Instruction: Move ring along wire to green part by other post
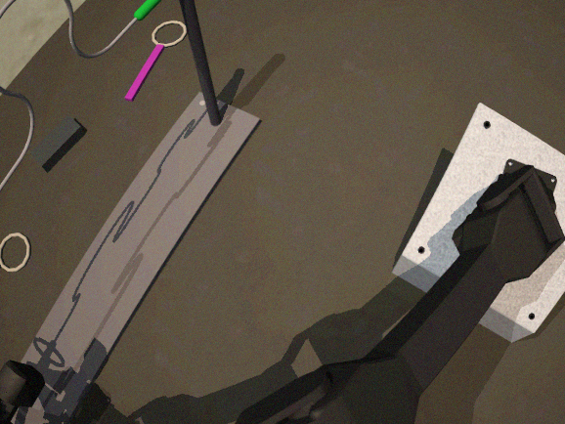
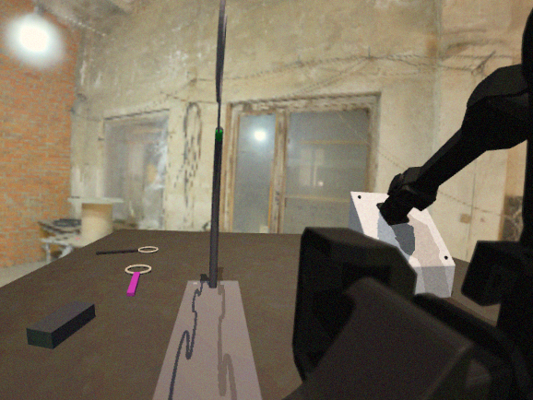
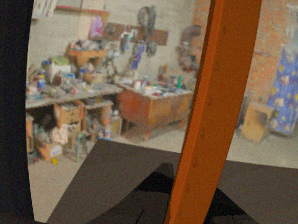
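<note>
In the top view, a dark upright round post (image 1: 202, 73) (image 2: 215, 207) blocks the way at eleven o'clock, rising from the long pale flat base board (image 1: 161, 195) (image 2: 209, 341). The thin grey bent wire (image 1: 32, 122) obstructs ten o'clock; open room lies at twelve o'clock, right of the post.

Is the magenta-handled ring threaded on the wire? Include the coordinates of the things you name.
No, the magenta-handled ring (image 1: 160, 45) (image 2: 137, 273) lies flat on the table (image 1: 303, 195) (image 2: 138, 369), beside the dark post (image 1: 202, 63) (image 2: 215, 207), with no wire through its loop.
</note>
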